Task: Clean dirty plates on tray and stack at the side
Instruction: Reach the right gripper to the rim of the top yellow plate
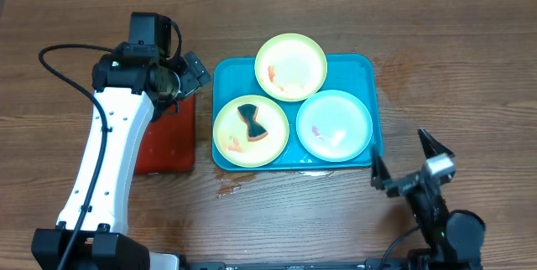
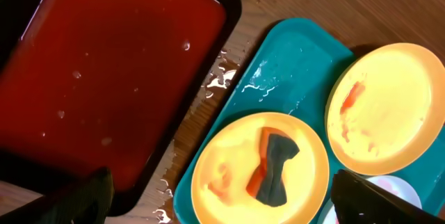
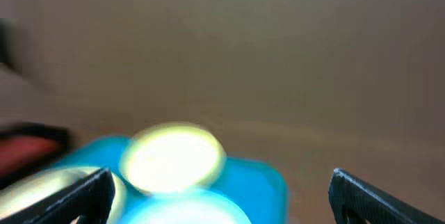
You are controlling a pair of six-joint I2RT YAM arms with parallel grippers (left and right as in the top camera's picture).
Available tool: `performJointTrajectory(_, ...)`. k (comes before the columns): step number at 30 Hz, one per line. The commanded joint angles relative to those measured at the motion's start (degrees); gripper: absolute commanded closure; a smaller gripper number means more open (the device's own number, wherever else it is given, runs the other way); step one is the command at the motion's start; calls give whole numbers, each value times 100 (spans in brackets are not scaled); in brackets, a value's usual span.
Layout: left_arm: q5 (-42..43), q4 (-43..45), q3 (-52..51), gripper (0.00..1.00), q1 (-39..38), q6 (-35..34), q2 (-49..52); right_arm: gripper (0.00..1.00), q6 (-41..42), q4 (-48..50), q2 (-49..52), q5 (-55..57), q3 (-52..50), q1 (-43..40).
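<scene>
Both grippers are wide open and hold nothing. The left gripper [image 2: 222, 177] hangs above the red tray [image 1: 170, 140], upper left of the overhead frame. The right gripper [image 1: 404, 159] is lower right, near the turquoise tray [image 1: 228, 81]. In this tray lie the upper yellow-green plate [image 1: 290, 67], the light blue plate [image 1: 334, 125] and the lower yellow-green plate [image 1: 228, 127], which carries a dark bow-shaped piece [image 1: 252, 121].

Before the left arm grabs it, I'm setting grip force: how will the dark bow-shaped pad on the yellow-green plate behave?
The pad is pinched at its waist, so it is probably soft and will squash when gripped. It looks like a thick sponge, so likely light. Nearby droplets on the tray hint it may be wet and slippery.
</scene>
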Motion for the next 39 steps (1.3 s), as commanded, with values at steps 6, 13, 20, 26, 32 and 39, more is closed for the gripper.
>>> performJointTrajectory(6, -81, 4, -17, 0, 26, 109, 61, 0, 118, 3759, -42, -2629, -57, -7)
performJointTrajectory(13, -79, -9, -17, 0, 26, 107, 61, 0, 424, 3005, 101, -1016, 1322, -9)
performJointTrajectory(20, -74, 13, -17, 0, 26, 103, 61, 0, -238, -2000, 2343, -1141, 4634, -7)
performJointTrajectory(26, -74, 2, -17, 0, 26, 105, 61, 0, 275, -3097, 4566, -3967, 6122, -7)
performJointTrajectory(32, -74, -13, -17, 0, 26, 105, 61, 0, 2055, -1281, 6196, -5412, 6164, 138)
performJointTrajectory(39, -74, -11, -17, 0, 26, 105, 61, 0, 2284, -1537, 7473, -4533, 6450, 616)
